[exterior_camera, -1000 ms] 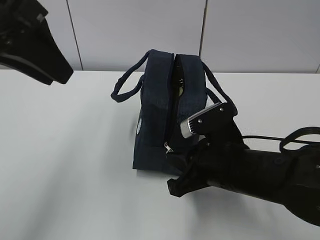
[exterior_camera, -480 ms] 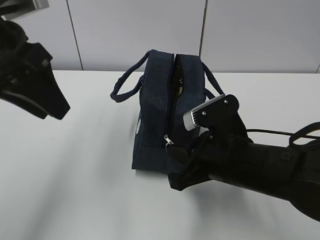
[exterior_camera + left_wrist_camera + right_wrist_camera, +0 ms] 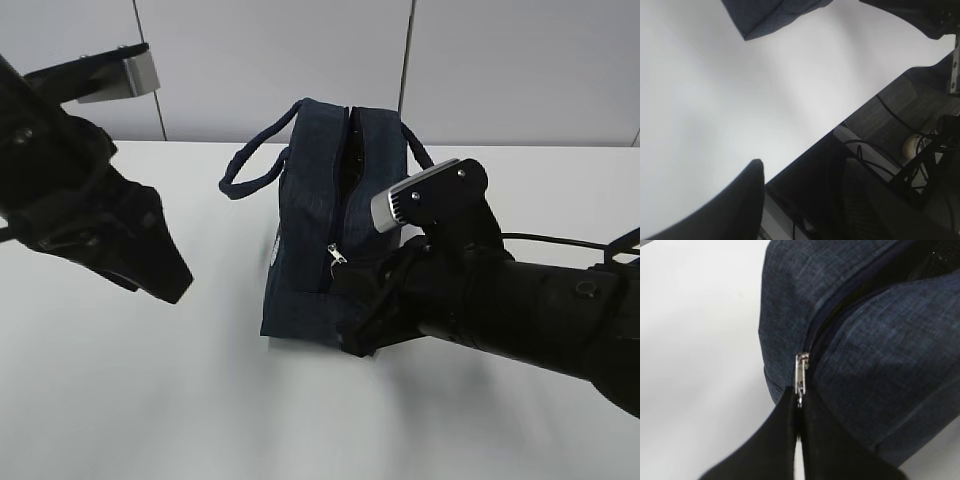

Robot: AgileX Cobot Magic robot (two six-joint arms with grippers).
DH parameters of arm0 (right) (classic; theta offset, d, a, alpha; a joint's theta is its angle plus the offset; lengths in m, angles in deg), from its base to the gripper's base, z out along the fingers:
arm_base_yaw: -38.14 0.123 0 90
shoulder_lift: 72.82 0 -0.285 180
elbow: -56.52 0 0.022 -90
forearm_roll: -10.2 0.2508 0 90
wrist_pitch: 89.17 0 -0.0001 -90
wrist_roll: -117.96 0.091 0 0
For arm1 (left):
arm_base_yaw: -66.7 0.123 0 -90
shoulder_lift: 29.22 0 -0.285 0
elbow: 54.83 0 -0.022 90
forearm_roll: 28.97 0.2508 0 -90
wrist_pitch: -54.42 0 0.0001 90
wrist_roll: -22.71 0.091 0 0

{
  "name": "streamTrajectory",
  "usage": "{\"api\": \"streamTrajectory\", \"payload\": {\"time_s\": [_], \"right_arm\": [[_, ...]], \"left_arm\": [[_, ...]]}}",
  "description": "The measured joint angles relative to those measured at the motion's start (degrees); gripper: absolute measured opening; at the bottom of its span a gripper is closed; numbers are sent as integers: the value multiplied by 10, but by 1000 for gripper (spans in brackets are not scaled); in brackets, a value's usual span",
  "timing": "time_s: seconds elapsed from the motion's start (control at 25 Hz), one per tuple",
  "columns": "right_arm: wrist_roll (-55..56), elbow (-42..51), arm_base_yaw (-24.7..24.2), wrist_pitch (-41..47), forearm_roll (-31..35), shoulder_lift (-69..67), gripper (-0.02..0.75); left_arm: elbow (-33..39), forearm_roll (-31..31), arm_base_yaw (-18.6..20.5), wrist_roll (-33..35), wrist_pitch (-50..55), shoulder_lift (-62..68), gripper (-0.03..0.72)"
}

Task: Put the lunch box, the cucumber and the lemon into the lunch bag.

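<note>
Our right gripper (image 3: 799, 407) is clamped on the metal zipper pull (image 3: 801, 372) of the boxy navy fabric lunch bag (image 3: 335, 225) at table centre. We should draw steadily toward twelve o'clock, keeping the pinch. Our left gripper is part open and empty.

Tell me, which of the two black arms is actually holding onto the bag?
The right gripper, low at the lunch bag: its fingers pinch the metal zipper pull. The left gripper hangs apart, touching nothing.

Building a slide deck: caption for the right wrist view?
Right gripper pinching the zipper pull at the navy lunch bag's end.
</note>
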Motion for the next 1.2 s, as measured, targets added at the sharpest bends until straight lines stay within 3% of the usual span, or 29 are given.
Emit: {"api": "streamTrajectory", "payload": {"time_s": [0.36, 0.8, 1.2], "right_arm": [[0, 0, 0, 5, 0, 21, 0], [0, 0, 0, 6, 1, 33, 0], [0, 0, 0, 6, 10, 33, 0]], "left_arm": [[13, 0, -69, 37, -138, 55, 353], [14, -1, -73, 100, -246, 113, 353], [14, -27, -73, 130, -280, 151, 353]]}}
